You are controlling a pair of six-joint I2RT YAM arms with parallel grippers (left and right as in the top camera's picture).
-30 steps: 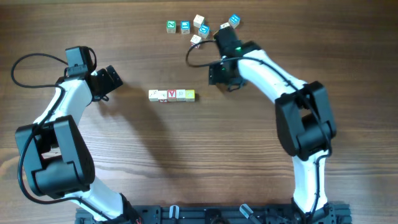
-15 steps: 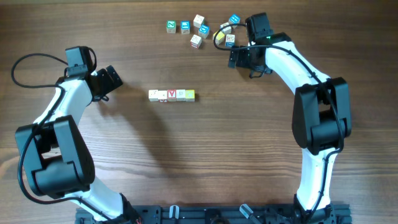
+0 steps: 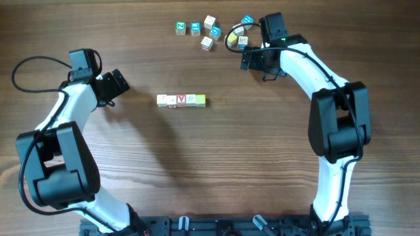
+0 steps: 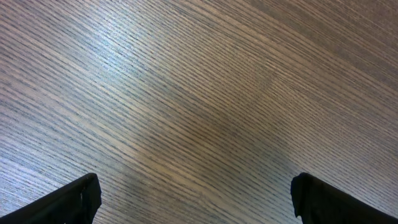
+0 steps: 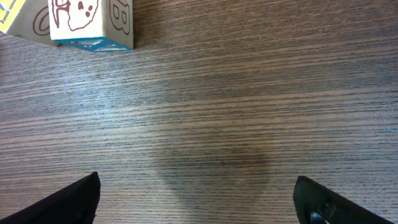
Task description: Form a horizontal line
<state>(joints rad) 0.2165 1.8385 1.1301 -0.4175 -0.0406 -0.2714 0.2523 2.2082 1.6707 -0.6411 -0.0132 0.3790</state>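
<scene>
A short row of several small letter blocks (image 3: 181, 100) lies left to right at the table's middle. Several loose blocks (image 3: 211, 30) lie scattered at the back. My right gripper (image 3: 252, 60) is open and empty, just right of and below those loose blocks; its wrist view shows a block with brown print (image 5: 90, 23) at the top left, above bare wood between the fingers (image 5: 198, 198). My left gripper (image 3: 117, 85) is open and empty, left of the row; its wrist view shows only wood between the fingers (image 4: 196, 198).
A black cable (image 3: 29, 65) loops from my left arm at the far left. A black rail (image 3: 216, 226) runs along the front edge.
My right arm swung from beside the row's right end up and right to the loose blocks at the back, then held still. The left arm has not moved.
</scene>
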